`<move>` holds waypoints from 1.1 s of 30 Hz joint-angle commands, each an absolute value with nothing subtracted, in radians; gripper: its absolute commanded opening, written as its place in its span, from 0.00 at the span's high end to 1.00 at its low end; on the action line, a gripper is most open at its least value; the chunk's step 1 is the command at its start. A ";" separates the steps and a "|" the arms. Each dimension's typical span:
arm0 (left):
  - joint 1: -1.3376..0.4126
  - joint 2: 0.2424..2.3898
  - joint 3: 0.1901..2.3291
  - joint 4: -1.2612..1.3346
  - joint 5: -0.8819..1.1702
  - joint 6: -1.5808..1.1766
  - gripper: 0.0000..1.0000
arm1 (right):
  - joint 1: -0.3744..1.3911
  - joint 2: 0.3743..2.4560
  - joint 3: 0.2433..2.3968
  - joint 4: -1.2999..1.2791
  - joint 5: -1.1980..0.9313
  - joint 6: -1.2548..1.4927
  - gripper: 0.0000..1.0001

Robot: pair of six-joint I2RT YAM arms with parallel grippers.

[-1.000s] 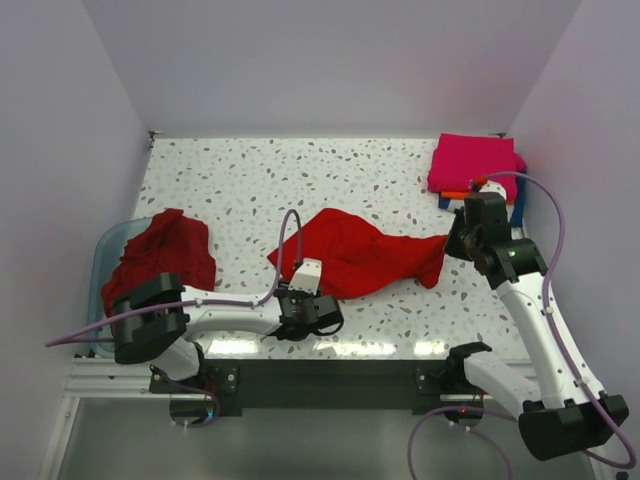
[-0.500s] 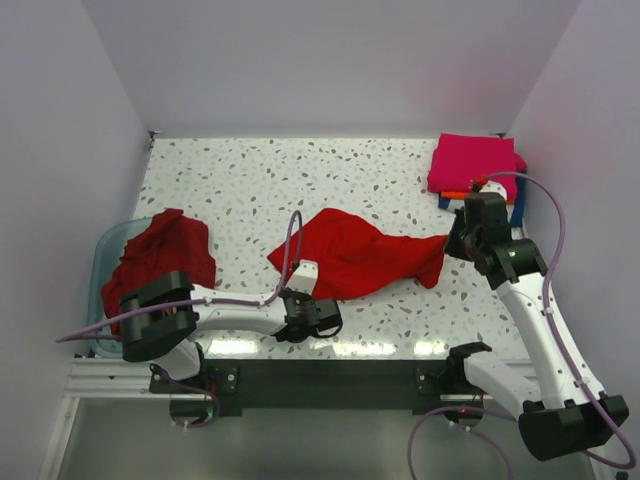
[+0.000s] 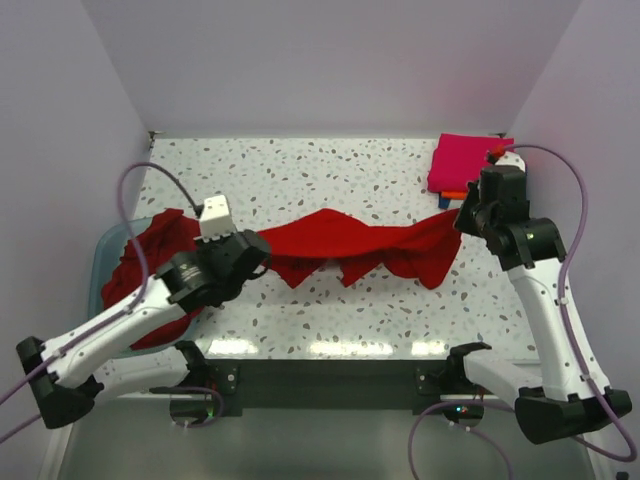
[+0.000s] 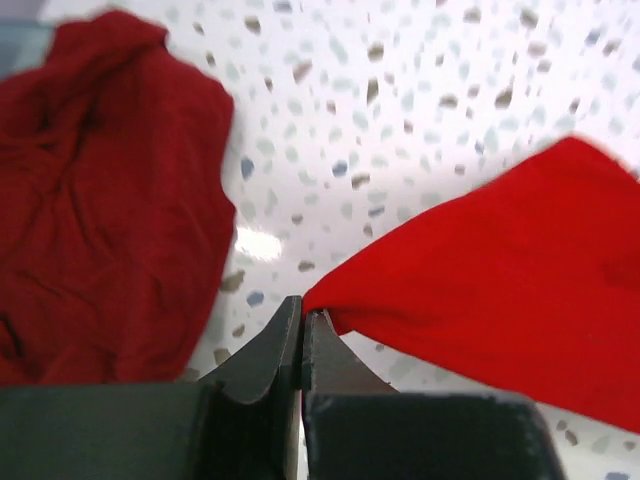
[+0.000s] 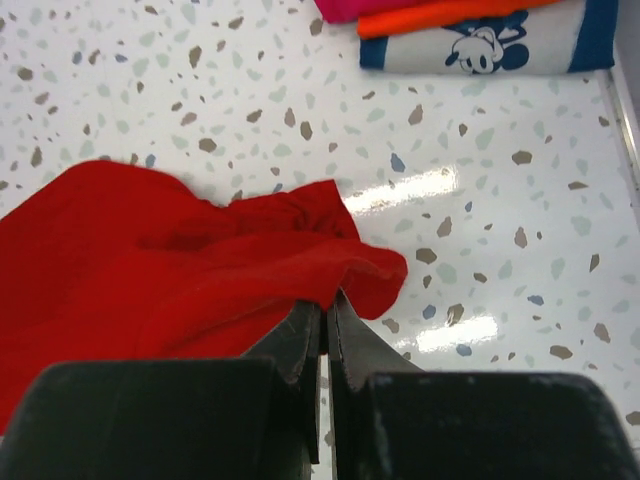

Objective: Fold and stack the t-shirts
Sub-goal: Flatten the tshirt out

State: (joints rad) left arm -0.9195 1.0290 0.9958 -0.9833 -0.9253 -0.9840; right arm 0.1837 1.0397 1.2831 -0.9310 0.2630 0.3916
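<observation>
A bright red t-shirt (image 3: 355, 245) hangs stretched between my two grippers over the middle of the table. My left gripper (image 3: 262, 250) is shut on its left corner (image 4: 325, 295), and my right gripper (image 3: 462, 213) is shut on its right edge (image 5: 350, 270). Another red t-shirt (image 3: 160, 255) lies crumpled in the teal tub (image 3: 108, 245) at the left; the left wrist view shows it too (image 4: 100, 200). At the back right sits a stack of folded t-shirts (image 3: 470, 165): magenta on top, then orange, then white with blue print (image 5: 480, 40).
The speckled table (image 3: 300, 180) is walled at the back and on both sides. The tub overhangs the table's left edge. Both arms reach in from the near edge, the left one over the tub.
My left gripper shut on the shirt's left corner and swung it up and to the left. The right gripper lifted slightly back. The shirt went from lying loosely spread to a stretched band.
</observation>
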 commanded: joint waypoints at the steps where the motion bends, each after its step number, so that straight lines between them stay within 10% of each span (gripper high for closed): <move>1: -0.856 0.948 1.139 -0.986 -1.011 -0.774 1.00 | 0.173 1.055 1.405 -0.968 0.276 0.364 1.00; 10: -0.821 0.973 1.592 -0.916 -1.065 -0.474 1.00 | 0.170 1.086 1.892 -1.075 0.226 0.321 1.00; 24: -0.821 0.891 1.968 -0.776 -0.609 -0.199 1.00 | 0.173 0.937 2.278 -1.019 0.144 0.172 1.00; 33: -0.821 0.969 1.906 -0.749 -0.665 -0.161 1.00 | 0.173 1.003 2.287 -0.988 0.178 0.160 1.00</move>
State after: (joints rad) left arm -0.8257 0.8967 1.9575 -0.7715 -0.6014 -0.2268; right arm 0.1764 0.9184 2.3417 -1.0210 0.1394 0.2008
